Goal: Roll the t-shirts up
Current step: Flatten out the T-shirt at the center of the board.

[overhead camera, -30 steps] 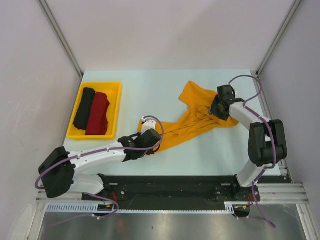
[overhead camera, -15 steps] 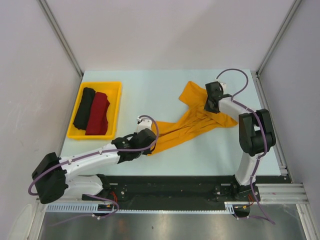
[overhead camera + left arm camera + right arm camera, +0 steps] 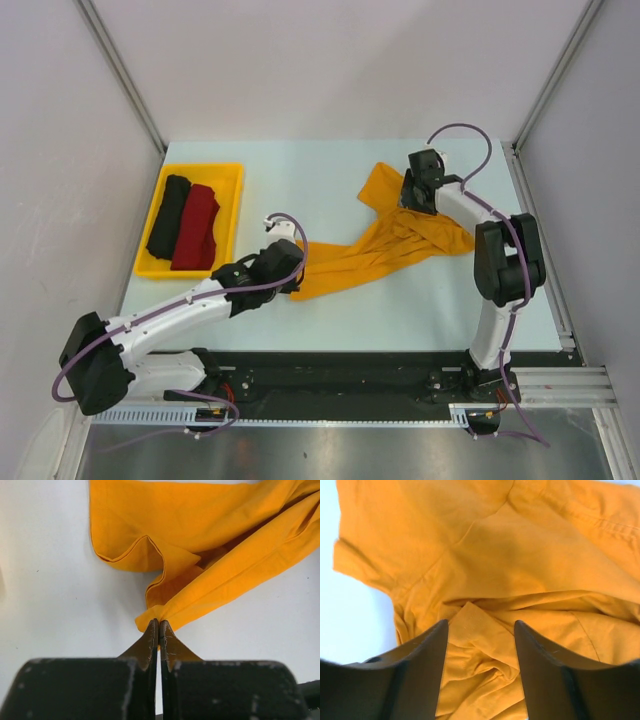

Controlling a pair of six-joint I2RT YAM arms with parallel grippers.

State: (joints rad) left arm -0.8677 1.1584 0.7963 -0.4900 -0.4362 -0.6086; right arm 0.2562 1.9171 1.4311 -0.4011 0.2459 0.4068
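A mustard-orange t-shirt [image 3: 370,250] lies pulled out in a long wrinkled band across the middle of the table. My left gripper [image 3: 297,272] is shut on its near-left corner, and the left wrist view shows the cloth [image 3: 200,540] pinched at the tips of that gripper [image 3: 159,622]. My right gripper [image 3: 410,195] hovers open over the bunched far-right end. Its fingers [image 3: 480,625] straddle crumpled folds of the shirt [image 3: 520,555] without clamping them. A dark red roll [image 3: 197,228] and a black roll [image 3: 168,215] lie side by side in the tray.
The yellow plastic tray [image 3: 200,168] stands at the left of the table. Grey walls with metal posts close in the left, right and back sides. The black base rail of the arms runs along the near edge.
My left gripper has dragged the shirt's corner leftward, stretching the cloth. My right gripper has moved back and to the left along the shirt toward its far end.
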